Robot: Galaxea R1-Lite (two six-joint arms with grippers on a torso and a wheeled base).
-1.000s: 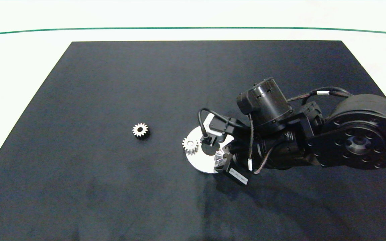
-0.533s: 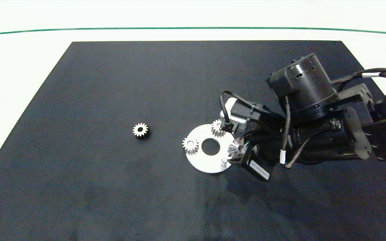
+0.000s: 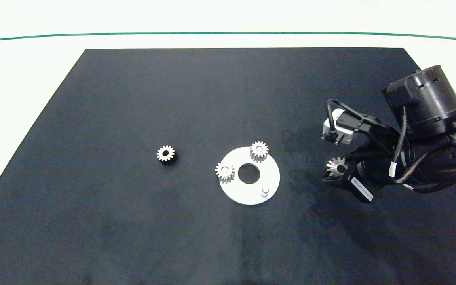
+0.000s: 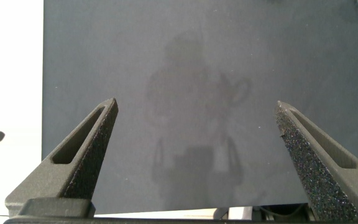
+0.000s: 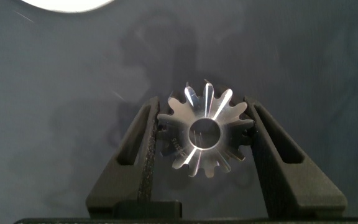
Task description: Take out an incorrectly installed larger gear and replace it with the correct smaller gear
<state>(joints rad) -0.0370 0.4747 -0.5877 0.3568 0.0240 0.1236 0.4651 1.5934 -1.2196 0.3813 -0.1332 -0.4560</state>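
Right gripper (image 3: 337, 171): you see it at centre right of the head view, fingers clamped on the larger gear (image 5: 205, 129), well clear of the disc.
Disc (image 3: 271, 186): silver, centre frame; two small gears mounted, one bare peg (image 3: 265, 190).
Smaller gear (image 3: 166, 154): loose on the black mat (image 3: 133, 99), left of the disc.
Left gripper (image 4: 197, 149): fingers spread wide, nothing between them.

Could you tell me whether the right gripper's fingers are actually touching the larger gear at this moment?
Touching. The right wrist view shows the larger gear pinched between the right gripper, with its teeth pressed against both fingers and no gap on either side.
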